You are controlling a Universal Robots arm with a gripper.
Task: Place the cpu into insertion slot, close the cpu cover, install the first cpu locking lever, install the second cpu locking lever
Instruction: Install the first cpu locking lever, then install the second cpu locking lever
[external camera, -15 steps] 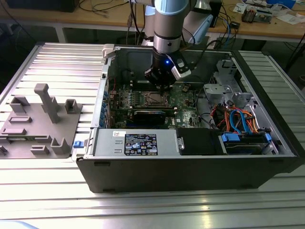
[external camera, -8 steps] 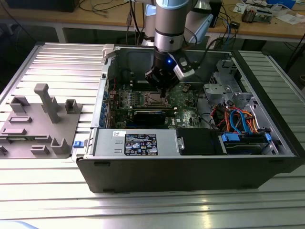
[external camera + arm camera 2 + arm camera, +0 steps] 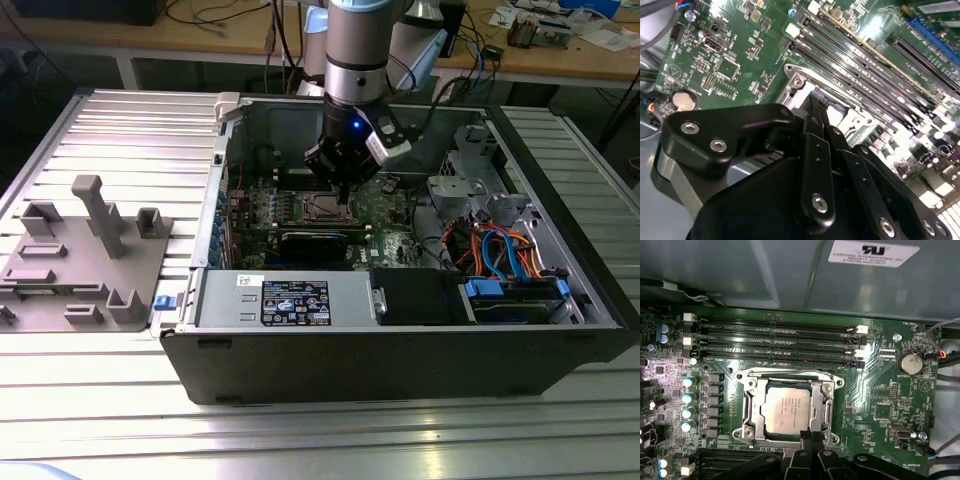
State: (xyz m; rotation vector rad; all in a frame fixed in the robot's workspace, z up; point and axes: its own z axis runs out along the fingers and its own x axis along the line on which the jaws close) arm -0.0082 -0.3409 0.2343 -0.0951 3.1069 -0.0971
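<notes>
Ribbed silver metal makes up the table [image 3: 110,130], and an open black computer case [image 3: 400,360] lies on it with a wooden bench and cables behind. Down inside the case, the gripper [image 3: 811,437] has its two thin black fingers [image 3: 806,436] pressed close together, with no gap that I can see between them and nothing held between them. Their tips sit right at the edge of the cpu cover [image 3: 752,407], on the side away from the memory slots [image 3: 775,337]. The cover is a thin shiny metal frame with a big square window in the middle, and it lies flat around the cpu [image 3: 787,411]. The cpu is a small flat square with a dull grey-silver top and tiny dark print on it, and it sits down inside the insertion slot [image 3: 832,405], which shows as a pale metal rim with round screws at its corners. Around the slot is the green board [image 3: 880,405], with little round silver-topped parts on one side and a round coin battery [image 3: 910,362] on the other. In the second wrist view the fingers reach to the bright metal slot [image 3: 795,82] beside the long dark memory slots [image 3: 855,60]. In the exterior view the arm [image 3: 357,60] stands straight up over the middle of the case, and a grey plastic holder [image 3: 80,260] rests on the table at the exterior view's left.
</notes>
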